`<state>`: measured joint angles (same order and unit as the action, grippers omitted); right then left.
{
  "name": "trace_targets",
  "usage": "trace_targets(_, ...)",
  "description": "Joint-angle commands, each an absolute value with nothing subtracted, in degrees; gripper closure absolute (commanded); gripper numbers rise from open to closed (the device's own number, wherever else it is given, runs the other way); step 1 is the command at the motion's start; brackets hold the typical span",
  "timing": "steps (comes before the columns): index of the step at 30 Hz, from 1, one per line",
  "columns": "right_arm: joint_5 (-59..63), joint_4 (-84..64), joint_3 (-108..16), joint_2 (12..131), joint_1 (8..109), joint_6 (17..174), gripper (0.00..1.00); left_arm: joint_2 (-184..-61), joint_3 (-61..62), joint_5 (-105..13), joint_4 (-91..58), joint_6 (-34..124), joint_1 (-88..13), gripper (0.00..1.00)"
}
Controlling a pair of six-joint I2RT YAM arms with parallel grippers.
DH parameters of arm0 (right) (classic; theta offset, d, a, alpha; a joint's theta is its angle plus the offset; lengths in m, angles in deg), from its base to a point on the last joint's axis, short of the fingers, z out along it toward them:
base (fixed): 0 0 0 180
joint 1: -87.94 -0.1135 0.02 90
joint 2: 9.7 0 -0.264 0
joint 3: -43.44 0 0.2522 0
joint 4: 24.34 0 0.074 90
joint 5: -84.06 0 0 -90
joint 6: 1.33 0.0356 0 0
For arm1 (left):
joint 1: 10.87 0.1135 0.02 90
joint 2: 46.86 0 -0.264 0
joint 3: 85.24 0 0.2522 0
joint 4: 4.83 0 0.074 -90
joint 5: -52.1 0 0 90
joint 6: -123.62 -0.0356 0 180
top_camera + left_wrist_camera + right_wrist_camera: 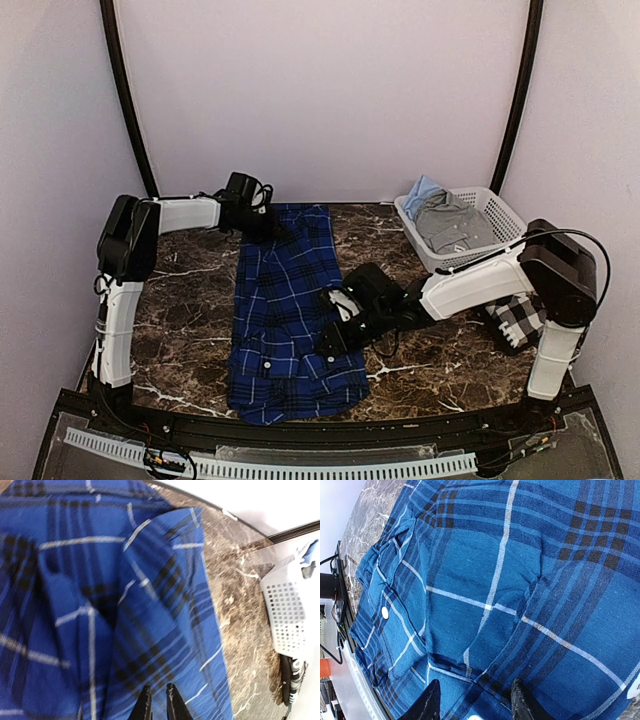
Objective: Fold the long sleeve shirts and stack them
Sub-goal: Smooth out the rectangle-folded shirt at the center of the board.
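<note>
The royal blue plaid shirt (pixel 285 310) lies lengthwise down the middle of the table, folded into a long strip. My left gripper (pixel 262 222) is over its far end; in the left wrist view (pixel 159 705) the jaws are almost together with nothing seen between them, just above the cloth (pixel 125 605). My right gripper (pixel 335 335) is at the shirt's right edge. In the right wrist view (pixel 476 705) it is partly closed, its fingers astride a fold of the cloth (pixel 495 580). The black-and-white check shirt (pixel 520 318) lies at the right, partly under my right arm.
A white plastic basket (pixel 500 215) with grey and light blue clothes stands at the back right; it also shows in the left wrist view (pixel 285 615). The dark marble table (pixel 190 320) has a black rail along its near edge.
</note>
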<state>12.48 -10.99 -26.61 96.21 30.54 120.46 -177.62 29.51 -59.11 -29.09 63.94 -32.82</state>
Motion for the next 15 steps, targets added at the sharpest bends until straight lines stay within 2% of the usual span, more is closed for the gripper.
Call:
trace_targets(1,11.7,-7.8,-29.1,97.2,29.9,120.1,0.55,-181.7,33.9,-62.6,-24.7,66.6,-32.5,0.9)
trace_targets(9,10.7,-6.5,-30.3,97.0,29.9,120.3,0.55,-195.6,51.7,-61.3,-29.8,68.6,-32.5,0.9)
trace_targets(15,10.2,-6.7,-29.4,96.3,29.9,121.0,0.55,-200.0,56.4,-60.3,-29.8,70.9,-32.3,0.89)
